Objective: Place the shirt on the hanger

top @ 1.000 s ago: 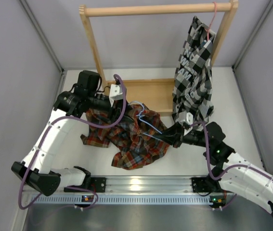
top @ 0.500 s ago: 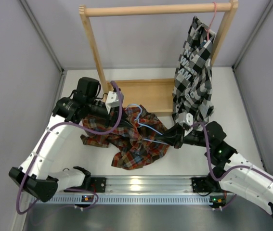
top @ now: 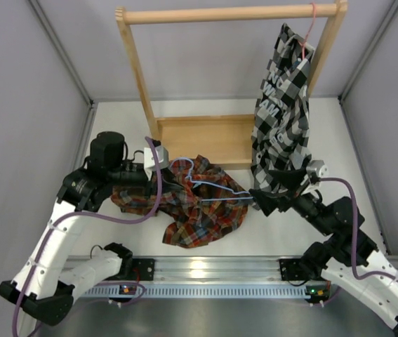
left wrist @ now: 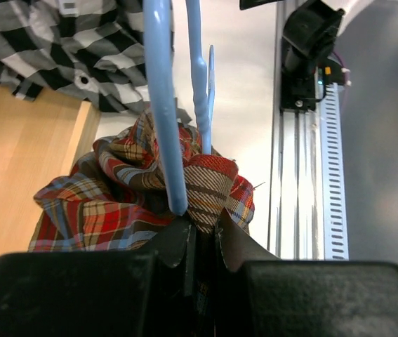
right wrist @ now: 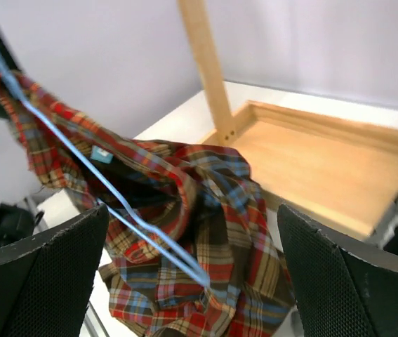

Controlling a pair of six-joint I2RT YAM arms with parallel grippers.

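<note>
Plaid shirt in red, orange, dark green and blue checks (top: 206, 214) lies crumpled on my white tabletop (top: 356, 165), just in front of the flat base of the wooden garment rack (top: 134, 70) and between the two arms. The thin light-blue wire hanger (left wrist: 160, 105) runs across the top of the heap. My left gripper (left wrist: 202, 235) has its jaws pressed almost together on the shirt's cloth. Plaid cloth bunches right at the fingertips. My right gripper (top: 259, 199) is spread wide with nothing in it, just beside the shirt's right edge and the hanger's far tip. A black-and-white checked shirt (top: 283, 105) hangs from a pink-red hanger (top: 312, 24) on the rack's top rail, at the right.
</note>
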